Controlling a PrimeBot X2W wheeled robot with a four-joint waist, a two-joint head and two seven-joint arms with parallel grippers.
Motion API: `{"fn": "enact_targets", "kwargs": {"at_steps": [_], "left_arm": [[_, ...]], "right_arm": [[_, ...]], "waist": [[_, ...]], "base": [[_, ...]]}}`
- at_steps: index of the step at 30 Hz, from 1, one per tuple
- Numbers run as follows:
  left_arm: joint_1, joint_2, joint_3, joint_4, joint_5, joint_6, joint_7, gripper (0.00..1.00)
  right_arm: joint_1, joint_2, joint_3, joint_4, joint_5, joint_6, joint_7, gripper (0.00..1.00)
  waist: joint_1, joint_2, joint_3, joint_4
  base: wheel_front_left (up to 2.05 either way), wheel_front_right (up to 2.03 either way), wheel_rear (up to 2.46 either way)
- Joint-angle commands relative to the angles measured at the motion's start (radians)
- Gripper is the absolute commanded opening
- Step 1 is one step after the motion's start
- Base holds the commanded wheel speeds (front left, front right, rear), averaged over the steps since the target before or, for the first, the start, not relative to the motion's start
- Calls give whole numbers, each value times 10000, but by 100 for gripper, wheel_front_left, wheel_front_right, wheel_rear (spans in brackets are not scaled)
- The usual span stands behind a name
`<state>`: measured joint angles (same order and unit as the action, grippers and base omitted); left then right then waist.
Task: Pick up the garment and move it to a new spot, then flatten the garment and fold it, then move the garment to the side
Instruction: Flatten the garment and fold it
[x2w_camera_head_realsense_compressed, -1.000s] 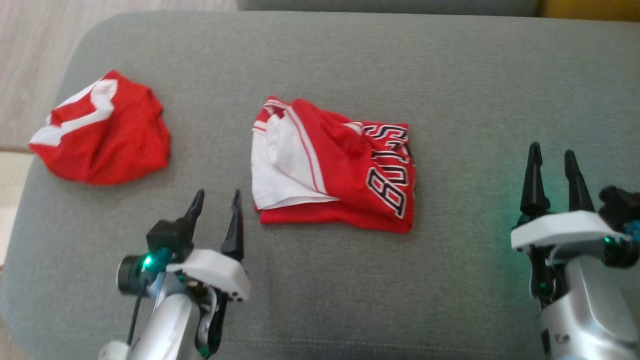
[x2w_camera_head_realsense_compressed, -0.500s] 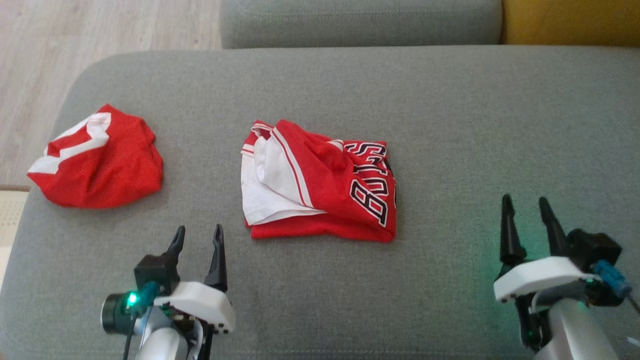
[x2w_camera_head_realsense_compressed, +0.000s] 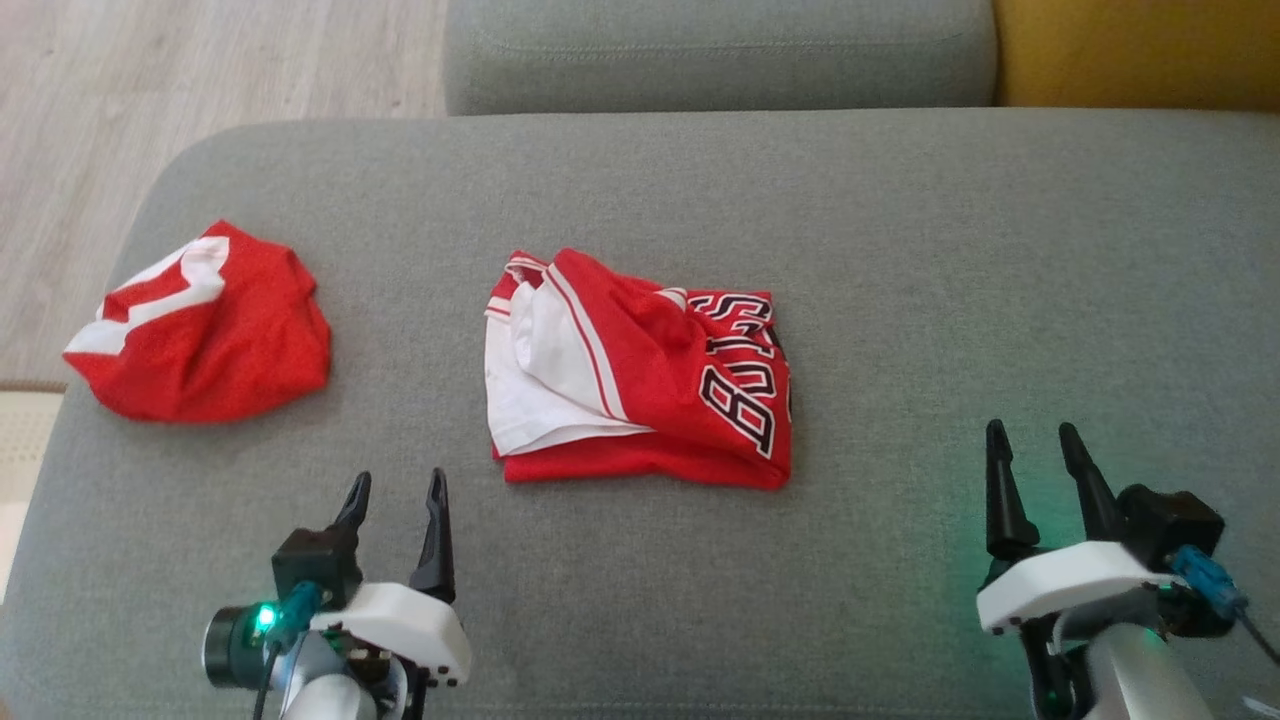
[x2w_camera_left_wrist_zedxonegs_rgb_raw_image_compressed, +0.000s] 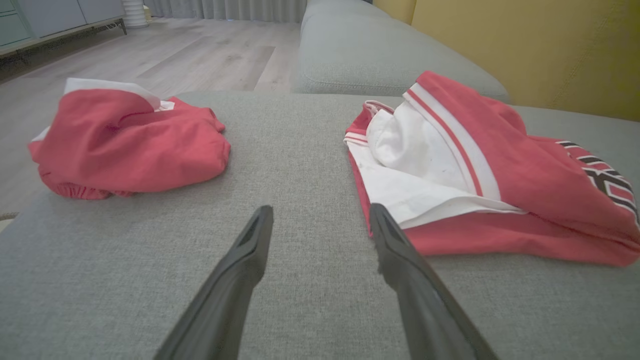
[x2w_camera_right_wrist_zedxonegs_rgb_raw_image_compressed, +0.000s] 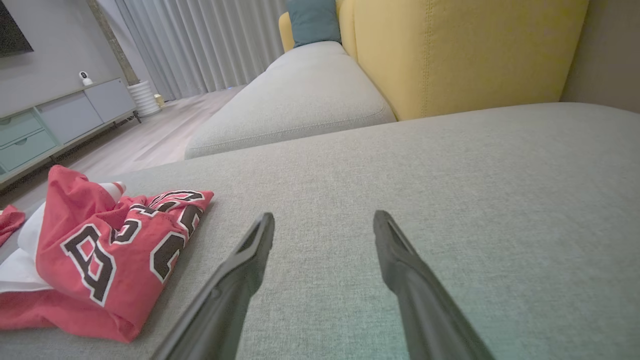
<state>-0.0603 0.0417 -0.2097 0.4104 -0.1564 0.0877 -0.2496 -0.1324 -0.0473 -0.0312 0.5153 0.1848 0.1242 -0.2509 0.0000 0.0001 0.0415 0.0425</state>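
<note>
Garment (x2w_camera_head_realsense_compressed: 640, 370) folded, lying free on the sofa (x2w_camera_head_realsense_compressed: 950, 250).
Left gripper (x2w_camera_head_realsense_compressed: 399, 478) and right gripper (x2w_camera_head_realsense_compressed: 1030, 428) have backed off, fingers wide and empty (side move pending).

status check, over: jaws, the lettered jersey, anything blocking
Left gripper and right gripper: jaws open, empty. Lettered red jersey roughly folded, centre of grey cushion, untouched. Second red garment bunched at left, apart; nothing in the way.

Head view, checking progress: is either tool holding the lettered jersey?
No, the left tool and right tool stand open, clear of the jersey.
</note>
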Motion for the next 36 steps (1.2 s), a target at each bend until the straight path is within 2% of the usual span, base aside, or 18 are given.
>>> {"fn": "enact_targets", "kwargs": {"at_steps": [1, 8, 15, 21, 27, 32, 33, 34, 35, 36], "left_arm": [[-350, 85, 290, -373, 10, 7, -122, 100], [-661, 85, -91, -350, -170, -64, -122, 100], [-938, 85, -674, -368, -441, -73, -122, 100], [-1104, 85, -1062, -410, -652, -24, -122, 100], [-1313, 85, -1401, -454, -940, 61, -122, 100], [-1441, 85, -1538, -527, -1047, 93, -122, 100], [-1468, 85, -1557, -540, -1061, 97, -122, 100], [-1495, 85, -1571, -552, -1077, 106, -122, 100], [-1513, 85, -1575, -563, -1091, 115, -122, 100], [-1527, 85, -1576, -581, -1106, 125, -122, 100]], "right_arm": [[-374, -30, 380, -268, 11, 65, -108, 100], [-1676, -30, 1586, 52, 24, 65, -73, 100], [-3515, -30, 3481, 561, 532, 65, 552, 100], [-4611, -30, 4384, 1222, 844, 65, 1067, 100], [-5704, -30, 4866, 2527, 665, 65, 1509, 100], [-6249, -30, 4805, 3379, 428, 65, 1618, 100], [-6328, -30, 4802, 3510, 402, 65, 1619, 96], [-6401, -30, 4830, 3631, 364, 65, 1622, 87], [-6446, -30, 4865, 3738, 368, 65, 1631, 58], [-6492, -30, 4899, 3822, 368, 65, 1616, 35]], "waist": [[0, -1, 120, 107], [0, -1, 593, 794], [0, -1, 1057, 1786], [0, -1, 1346, 2337], [0, -1, 1656, 2873], [0, -1, 1883, 3166], [0, -1, 1930, 3217], [0, -1, 1968, 3258], [0, -1, 1988, 3289], [0, -1, 2009, 3313]], "base": [[0, 0, 0], [0, 0, 0], [0, 0, 0], [0, 0, 0], [0, 0, 0], [0, 0, 0], [0, 0, 0], [0, 0, 0], [0, 0, 0], [0, 0, 0]]}}
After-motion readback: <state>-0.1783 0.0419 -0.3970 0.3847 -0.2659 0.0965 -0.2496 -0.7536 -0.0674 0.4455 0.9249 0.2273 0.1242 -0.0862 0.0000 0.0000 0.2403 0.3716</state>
